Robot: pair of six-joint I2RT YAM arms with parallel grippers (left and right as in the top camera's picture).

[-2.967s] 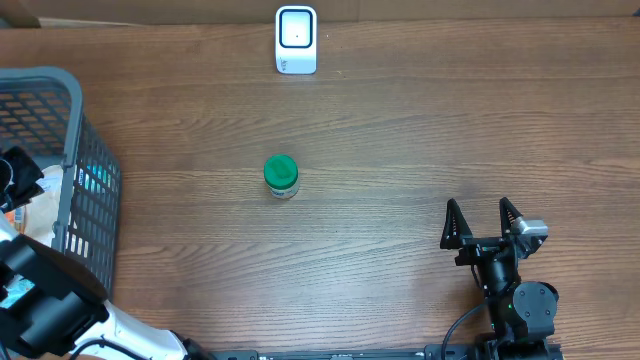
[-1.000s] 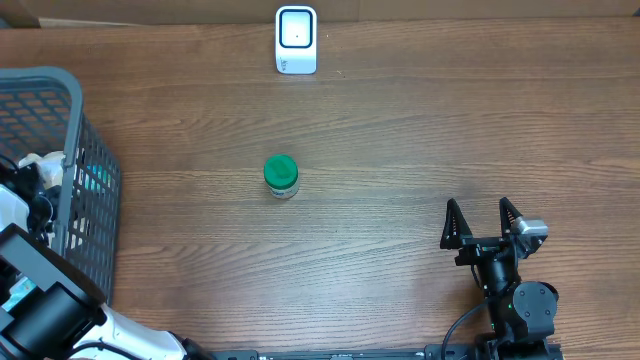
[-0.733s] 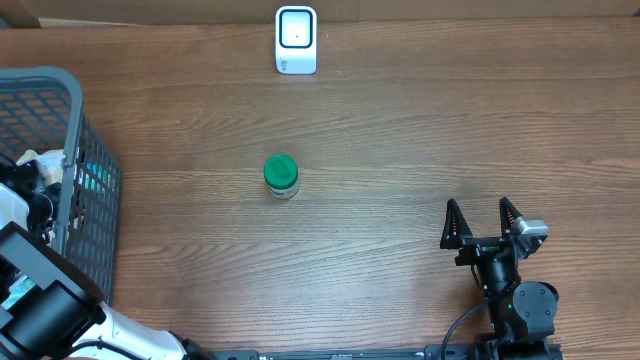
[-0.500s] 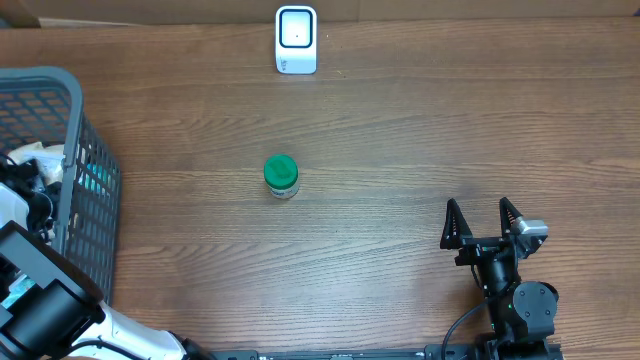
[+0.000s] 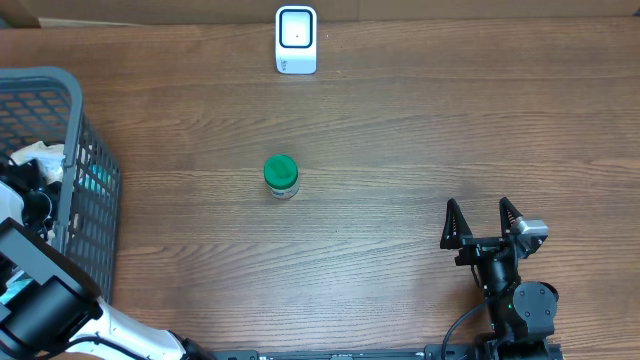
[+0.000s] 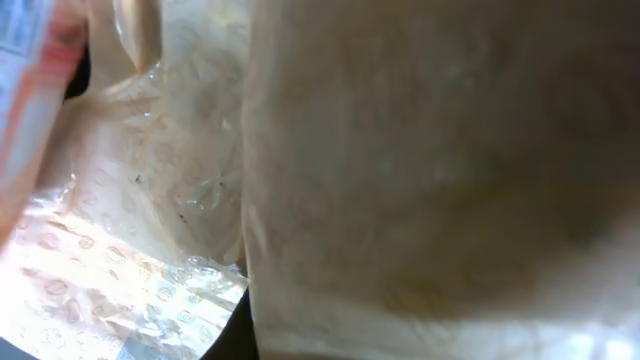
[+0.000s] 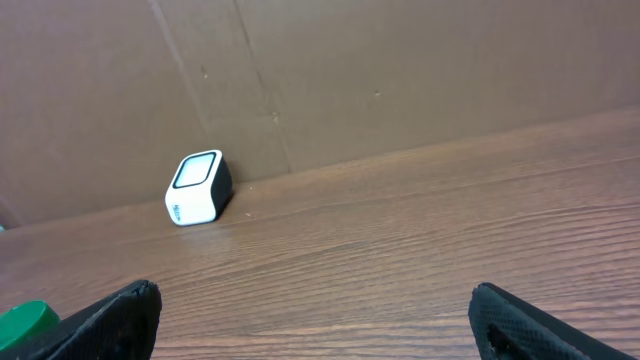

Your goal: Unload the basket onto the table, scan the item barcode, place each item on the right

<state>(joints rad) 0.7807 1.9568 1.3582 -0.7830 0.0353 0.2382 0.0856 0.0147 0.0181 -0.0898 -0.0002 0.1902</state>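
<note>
Brown wood-grain tabletop [image 5: 400, 130] with a plain cardboard wall [image 7: 400, 70] behind it, that's the whole setting. Nothing readable anywhere, sorry. The white scanner [image 5: 296, 40] at the far edge only shows a pale window in a dark frame, and I can't make out any logo.

The little jar [image 5: 281, 176] with a green lid stands upright mid-tabletop, well apart from the scanner. Its pale label is too small to read.

The left wrist view is jammed right up against a beige pouch [image 6: 430, 180], with crinkly clear plastic [image 6: 130, 260] beside it. There's also a blurry red-and-white label [image 6: 25, 70] in the corner, print unreadable. All that sits down in the grey mesh basket [image 5: 70, 110] at the left edge, where the left arm [image 5: 45, 305] reaches in.

As for the left claw, it's squeezed together, but I can't tell if it has actually pinched anything. Over at the front right, the right claw [image 5: 478, 208] has its 2 fingers spread wide apart.
</note>
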